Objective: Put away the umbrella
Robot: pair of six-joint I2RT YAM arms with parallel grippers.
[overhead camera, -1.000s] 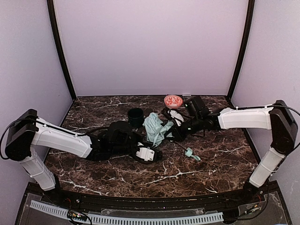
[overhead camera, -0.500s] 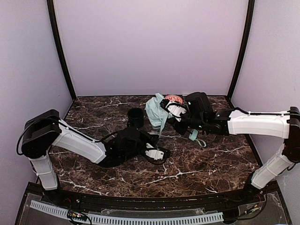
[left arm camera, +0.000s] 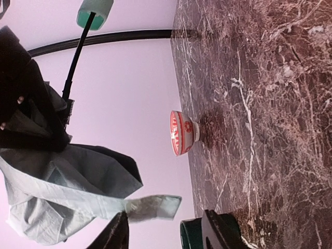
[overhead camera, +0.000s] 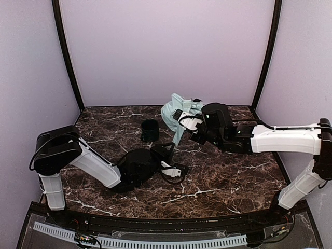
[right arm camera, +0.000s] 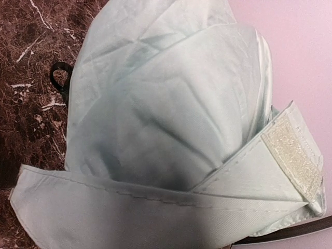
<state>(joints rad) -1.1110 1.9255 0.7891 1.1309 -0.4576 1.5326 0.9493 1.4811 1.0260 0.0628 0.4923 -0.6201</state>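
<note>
The umbrella (overhead camera: 173, 110) is a bundle of pale mint-green fabric held up in the air near the back wall, with my right gripper (overhead camera: 188, 121) shut on it. Its fabric (right arm camera: 155, 114) fills the right wrist view and hides the fingers; the Velcro strap end (right arm camera: 293, 155) shows at right. In the left wrist view the umbrella (left arm camera: 57, 181) hangs above the table with its black shaft (left arm camera: 78, 57) and mint handle (left arm camera: 95, 10). My left gripper (overhead camera: 176, 170) sits low over the table, open; the strap tip (left arm camera: 153, 206) hangs free above its gap (left arm camera: 165, 217).
A dark green mug (overhead camera: 150, 129) stands left of centre at the back, also at the left wrist view's bottom edge (left arm camera: 193, 234). A red-and-white bowl (left arm camera: 182, 132) sits near the back wall. Purple walls enclose the dark marble table (overhead camera: 228, 176).
My right gripper has lifted the umbrella off the table, up and toward the back wall. The left gripper has opened and shifted a little toward the back wall.
</note>
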